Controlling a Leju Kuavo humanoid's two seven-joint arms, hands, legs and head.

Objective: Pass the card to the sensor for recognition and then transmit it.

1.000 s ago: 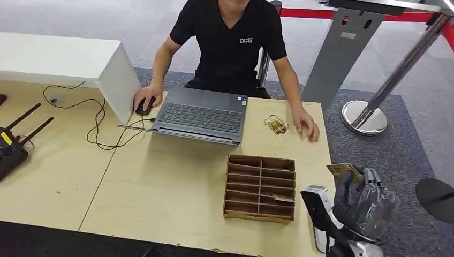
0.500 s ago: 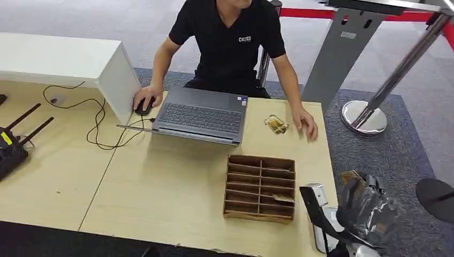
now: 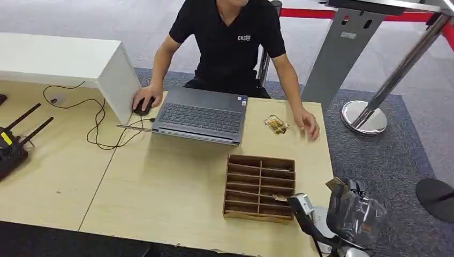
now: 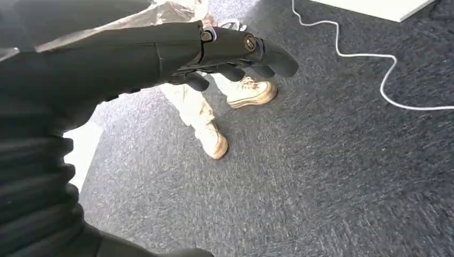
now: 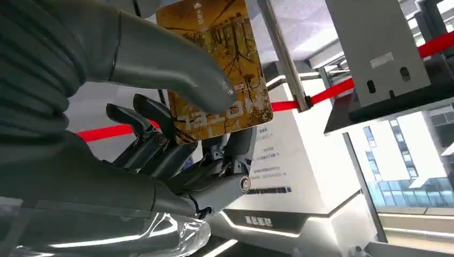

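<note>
Hand (image 3: 354,211) on the right, thumb pressing card (image 5: 217,69) against fingers, off the surface's (image 3: 160,187) near corner, just beside the sensor (image 3: 308,217). Best lowered flat-faced onto that sensor, grip kept firm. Long axis running out past the fingertips, printed face thumbward. Left hand (image 4: 160,53) hanging slack, holding nothing.

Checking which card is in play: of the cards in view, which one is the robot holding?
The yellow-gold card pinched in the right hand beside the table's right edge. The other gold card lies flat on the table near the person's hand.
</note>
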